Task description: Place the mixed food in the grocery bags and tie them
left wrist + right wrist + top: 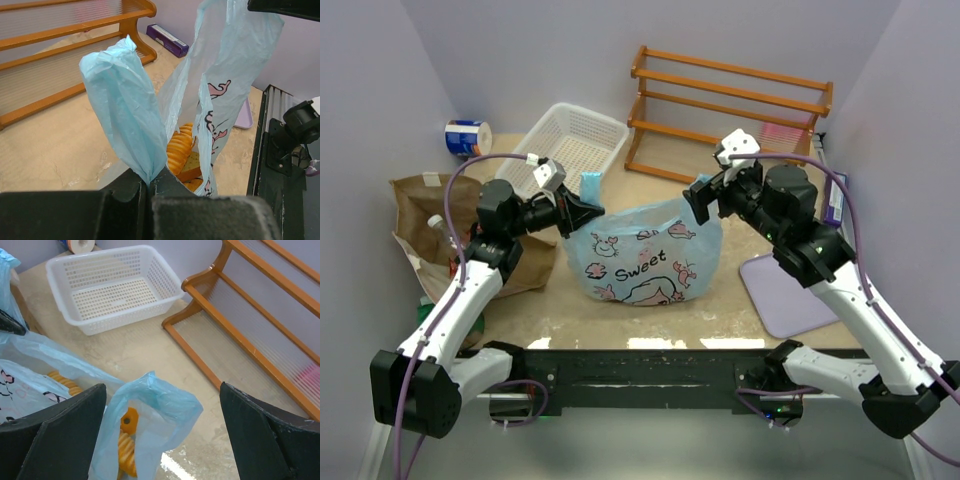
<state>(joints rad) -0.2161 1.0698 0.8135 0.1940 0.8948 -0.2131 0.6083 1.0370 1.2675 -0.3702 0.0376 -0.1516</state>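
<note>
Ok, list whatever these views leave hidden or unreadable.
- blue bag contents: top view, printed plastic hides them; the wrist views show only orange pieces through the mouth.
- brown paper bag inside: top view, left arm covers part of it.
- purple box lettering: left wrist view, too small.
- can label: top view, too small.

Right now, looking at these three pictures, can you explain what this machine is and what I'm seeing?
These are two robot arms bolted at the edge of a table. One picture looks down from above; the other two come from cameras on each wrist. The left claw is shut on one handle of a light blue plastic bag holding orange food. The right claw is open, its fingers either side of the other handle, not gripping. Also on the table: a brown paper bag, a white basket and a wooden rack.
</note>
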